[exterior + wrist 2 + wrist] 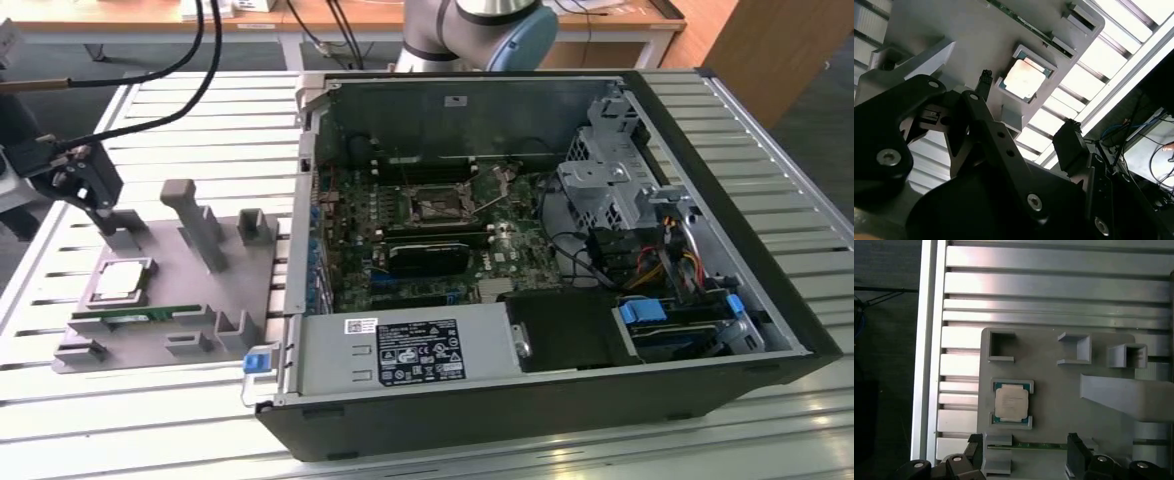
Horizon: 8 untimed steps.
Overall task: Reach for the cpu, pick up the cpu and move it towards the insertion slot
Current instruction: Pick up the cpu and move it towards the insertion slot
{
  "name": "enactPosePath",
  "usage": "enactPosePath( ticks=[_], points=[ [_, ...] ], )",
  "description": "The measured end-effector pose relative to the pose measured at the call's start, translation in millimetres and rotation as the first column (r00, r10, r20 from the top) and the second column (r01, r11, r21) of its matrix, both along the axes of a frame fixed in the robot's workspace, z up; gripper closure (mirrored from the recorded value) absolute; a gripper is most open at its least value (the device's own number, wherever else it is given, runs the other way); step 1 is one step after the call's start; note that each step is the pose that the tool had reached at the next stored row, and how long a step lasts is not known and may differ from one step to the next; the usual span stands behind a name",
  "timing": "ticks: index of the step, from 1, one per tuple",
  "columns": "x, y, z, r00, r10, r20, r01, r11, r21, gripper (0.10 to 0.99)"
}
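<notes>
The cpu (123, 280) lies flat in its holder on the grey fixture plate (200, 290), toward the exterior view's left. Its silvery top also shows in both wrist views (1024, 79) (1011, 404). My gripper (96, 205) hangs above the far end of the plate, a short way from the cpu and not touching it. It is open (1024, 446), with two black fingers (1071, 140) spread wide and nothing between them. The insertion slot (434, 206) sits on the motherboard inside the open computer case, toward the exterior view's right of the plate.
A green memory stick (140, 313) lies in the plate next to the cpu. Tall grey posts (200, 225) rise from the plate. The case wall (310, 200), power supply (407, 352) and drive cage (607, 185) surround the motherboard. Black cables (200, 60) hang over the slatted table (147, 420).
</notes>
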State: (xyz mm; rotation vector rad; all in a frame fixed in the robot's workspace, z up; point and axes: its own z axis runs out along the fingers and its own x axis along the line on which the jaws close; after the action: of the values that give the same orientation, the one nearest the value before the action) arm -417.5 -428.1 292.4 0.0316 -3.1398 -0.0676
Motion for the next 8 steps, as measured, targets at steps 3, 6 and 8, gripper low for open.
enactPosePath(
  ticks=[3, 6, 8],
  points=[
    [-1.2, 0.0, -5.3, 1.0000, 0.000, -0.0001, 0.000, 1.0000, 0.000, 0.322],
    [-1.9, 0.0, -10.8, 1.0000, 0.001, -0.0001, -0.001, 1.0000, 0.000, 0.322],
    [-2.3, 0.0, -14.5, 1.0000, 0.001, 0.0000, -0.001, 1.0000, 0.000, 0.322]
  ],
)
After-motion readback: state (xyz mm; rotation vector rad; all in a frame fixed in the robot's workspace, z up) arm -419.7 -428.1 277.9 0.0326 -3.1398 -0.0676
